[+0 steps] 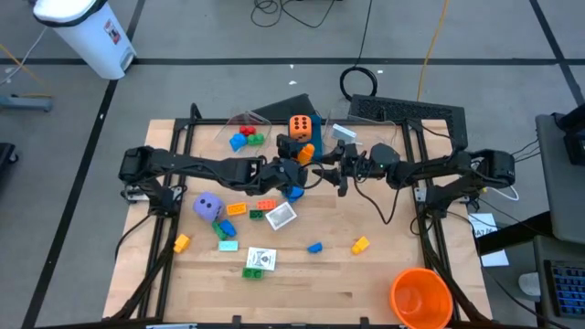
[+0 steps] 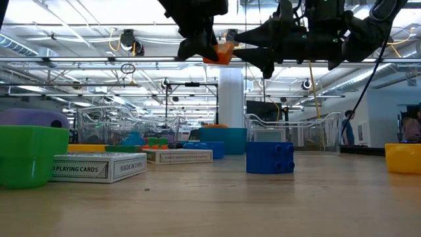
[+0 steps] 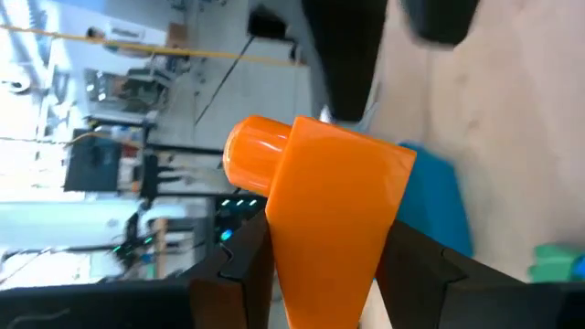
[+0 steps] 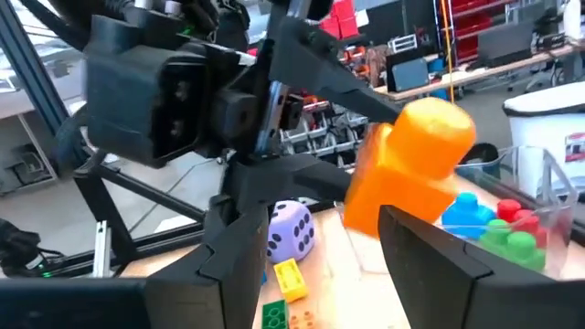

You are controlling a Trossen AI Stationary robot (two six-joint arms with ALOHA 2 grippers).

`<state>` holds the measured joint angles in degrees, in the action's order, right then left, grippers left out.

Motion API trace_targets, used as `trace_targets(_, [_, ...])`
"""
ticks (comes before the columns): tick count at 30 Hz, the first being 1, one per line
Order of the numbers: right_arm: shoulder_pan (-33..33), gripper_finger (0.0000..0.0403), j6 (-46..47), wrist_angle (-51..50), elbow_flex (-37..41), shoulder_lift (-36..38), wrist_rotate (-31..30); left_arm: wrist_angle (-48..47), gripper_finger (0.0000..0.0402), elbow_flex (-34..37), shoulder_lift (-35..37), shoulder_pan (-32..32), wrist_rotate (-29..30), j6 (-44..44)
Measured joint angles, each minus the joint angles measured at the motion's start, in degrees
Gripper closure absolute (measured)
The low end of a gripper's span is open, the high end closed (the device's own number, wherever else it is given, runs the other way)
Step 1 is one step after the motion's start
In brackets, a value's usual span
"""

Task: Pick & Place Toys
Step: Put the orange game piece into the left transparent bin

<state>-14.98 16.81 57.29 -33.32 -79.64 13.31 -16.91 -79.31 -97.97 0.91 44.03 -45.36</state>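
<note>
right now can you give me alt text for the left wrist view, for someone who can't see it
An orange brick, one round stud on its side, is clamped between the left hand's two dark fingers and fills the middle of the picture. Behind it lie pale wooden table, a blue piece and, off the table, a blurred workshop.

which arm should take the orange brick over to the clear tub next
Likely right. The left gripper holds the orange plastic brick mid-air, and the right gripper's open fingers are already near it; the clear plastic tub sits on its side.
</note>
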Motion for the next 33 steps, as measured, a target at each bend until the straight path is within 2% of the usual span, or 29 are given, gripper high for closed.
trace_targets(4, [-0.01, 0.0202, -2.97, 0.40, 0.00, 0.00, -2.65, 0.15, 0.0237, 0.00, 0.00, 0.05, 3.53, -1.92])
trace_targets(7, [-0.22, 0.0202, -4.36, 0.36, 0.00, 0.00, -6.13, 0.79, 0.0249, 0.00, 0.00, 0.36, 3.83, -1.71])
trace_targets(10, [-0.74, 0.0202, -4.11, 0.42, 0.00, 0.00, -6.84, 2.24, 0.0252, 0.00, 0.00, 0.45, 3.78, -1.86])
trace_targets(17, [-0.81, 0.0202, -2.29, 1.59, 0.00, 0.00, -5.78, 5.93, 0.0238, -0.02, 0.07, 0.34, -0.29, -2.59])
trace_targets(23, [-0.81, 0.0202, -0.31, 1.69, 0.09, 0.02, -6.04, 6.94, 0.0261, -0.02, 0.09, 0.34, -3.22, -2.59])
trace_targets(30, [-1.03, 0.0202, 0.56, 1.63, 0.09, -0.04, -5.64, 8.90, 0.0246, -0.17, 0.15, 0.65, -6.55, -2.63])
trace_targets(33, [-1.48, 0.0202, 0.56, 1.49, 0.09, -0.04, -5.49, 8.77, 0.0255, -0.17, 0.15, 0.92, -6.65, -2.62])
